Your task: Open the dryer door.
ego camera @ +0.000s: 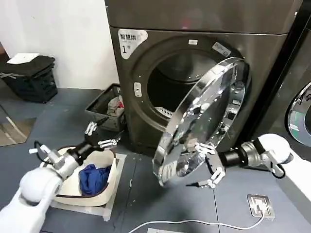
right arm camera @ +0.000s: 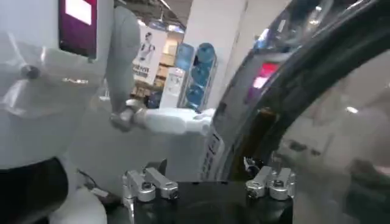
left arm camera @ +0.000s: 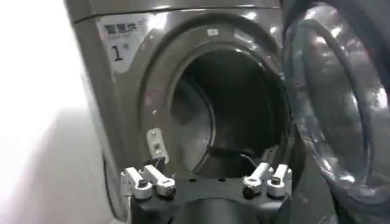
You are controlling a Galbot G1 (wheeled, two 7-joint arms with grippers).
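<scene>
At the far left of the floor [ego camera: 146, 194], against the wall, sits a dark crate [ego camera: 30, 77] with a white sheet on top. Nearer the robot, the left arm reaches forward over a white basket [ego camera: 109, 182] holding a blue cloth [ego camera: 95, 177]; the basket rests on a pale mat. The left gripper [ego camera: 103, 136] hovers above the basket's far rim, fingers spread and empty, pointing at the dryer [ego camera: 194, 29]; in the left wrist view the same gripper [left arm camera: 207, 182] faces the open drum with its fingers apart. A second dark bin [ego camera: 108, 108] with clothes stands beside the dryer's lower left corner.

The dryer carries a white sticker marked "1" [ego camera: 130, 41] at its upper left, and its round opening shows the dark drum [ego camera: 172, 85]. The door [ego camera: 204, 121] is swung out, hinged at the dryer's right side, its chrome rim tilted toward the robot and its lower edge near the floor; the left wrist view shows its glass bowl [left arm camera: 341, 103] beside the opening.

The right gripper [ego camera: 211, 165] is at the door's lower rim, fingers spread wide, just beside or touching the chrome; contact cannot be told. A white cable [ego camera: 194, 224] and a floor socket [ego camera: 260, 205] lie at the near right. The neighbouring machine's door [ego camera: 299, 114] shows at the right edge.
</scene>
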